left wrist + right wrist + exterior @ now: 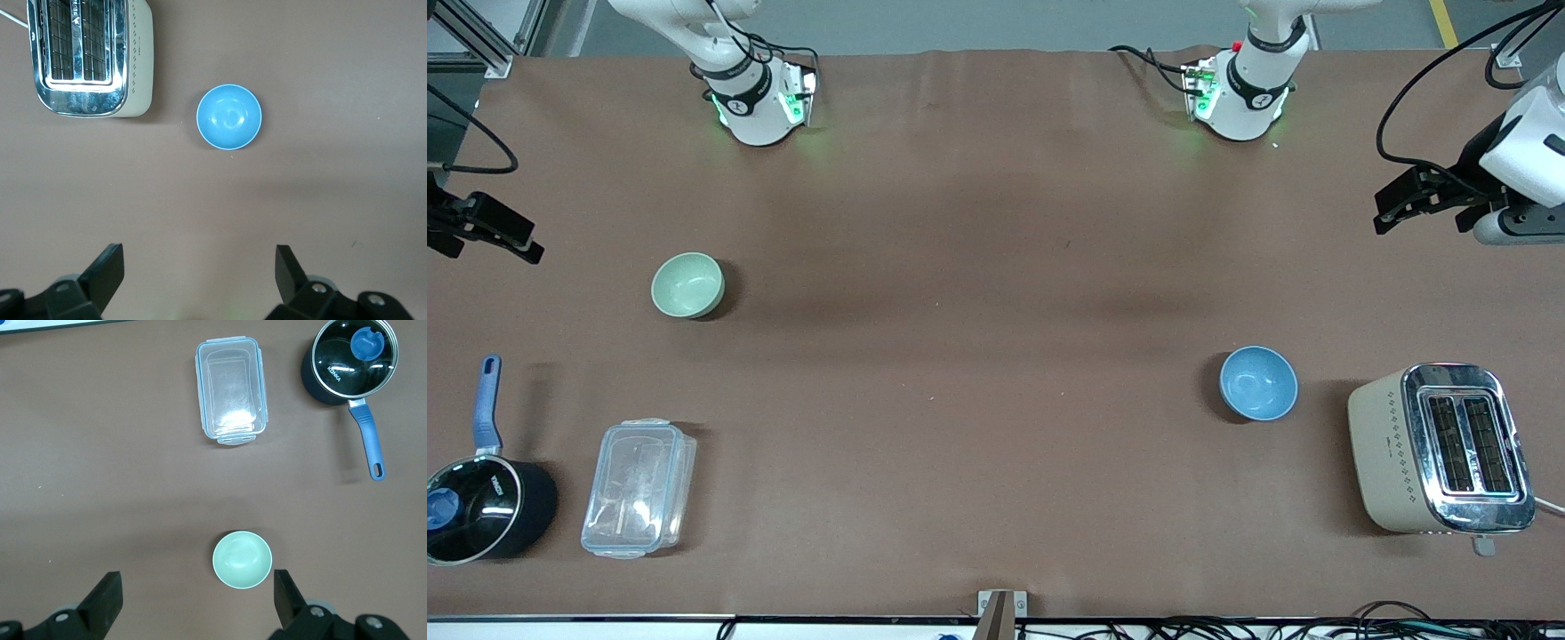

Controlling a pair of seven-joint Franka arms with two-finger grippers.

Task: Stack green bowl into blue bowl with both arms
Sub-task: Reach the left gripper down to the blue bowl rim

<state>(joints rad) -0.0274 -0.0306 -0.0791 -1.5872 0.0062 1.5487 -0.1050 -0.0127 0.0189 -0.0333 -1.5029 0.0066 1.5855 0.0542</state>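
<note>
The pale green bowl stands upright and empty on the brown table toward the right arm's end; it also shows in the right wrist view. The blue bowl stands upright and empty toward the left arm's end, nearer the front camera; it also shows in the left wrist view. My left gripper hangs open and empty high over bare table at its end, also seen in its wrist view. My right gripper hangs open and empty high over its end, also seen in its wrist view. Neither touches a bowl.
A beige and chrome toaster stands beside the blue bowl at the left arm's end. A black saucepan with a blue handle and a clear lidded plastic container sit nearer the front camera than the green bowl.
</note>
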